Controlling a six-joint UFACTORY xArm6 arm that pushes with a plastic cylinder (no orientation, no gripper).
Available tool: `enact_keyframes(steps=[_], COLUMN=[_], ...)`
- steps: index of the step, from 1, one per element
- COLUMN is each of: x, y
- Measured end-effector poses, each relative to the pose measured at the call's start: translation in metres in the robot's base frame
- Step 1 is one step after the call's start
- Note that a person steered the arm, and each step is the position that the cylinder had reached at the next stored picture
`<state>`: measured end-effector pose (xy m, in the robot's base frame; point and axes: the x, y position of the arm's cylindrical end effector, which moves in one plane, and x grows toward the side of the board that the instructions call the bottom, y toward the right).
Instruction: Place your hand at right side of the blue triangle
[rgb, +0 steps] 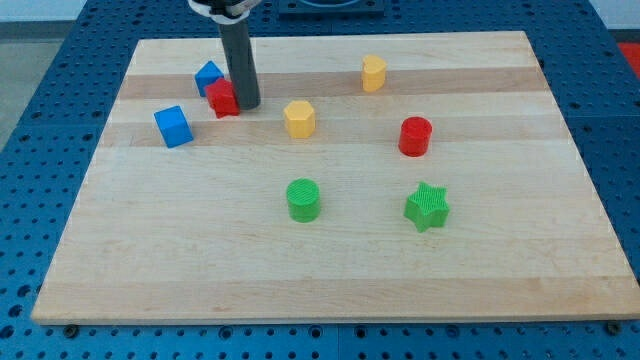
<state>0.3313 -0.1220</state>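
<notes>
Camera view: the wooden board (330, 280) lies flat on a blue perforated bench, and the arm enters from the far edge as a straight dark rod. My tip (247, 105) rests on the board surface in the far-left area; the arm carries no gripper, so there is nothing to open or close and nothing is held. The blue triangle (209, 77) sits far left, partly hidden behind the red block (223, 98), whose exact shape cannot be made out. My tip stands just beside the red block on its right, and to the right of and slightly nearer than the blue triangle. This placement appears to answer the task: the rod is set on the triangle's right side, though the red block occupies part of the space between, which likely explains why the tip sits a little nearer rather than directly alongside. A blue cube (173, 126) lies near and to the left of this group. Well apart to the right are a yellow hexagonal block (299, 119), a yellow block (374, 73), a red cylinder (415, 136), a green cylinder (303, 199) and a green star (427, 207); none bears on the task.
</notes>
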Motion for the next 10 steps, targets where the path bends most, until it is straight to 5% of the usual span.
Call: enact_keyframes(steps=[2, 4, 6, 10], x=[0.000, 0.003, -0.041, -0.043], y=[-0.017, 0.056, 0.052, 0.007])
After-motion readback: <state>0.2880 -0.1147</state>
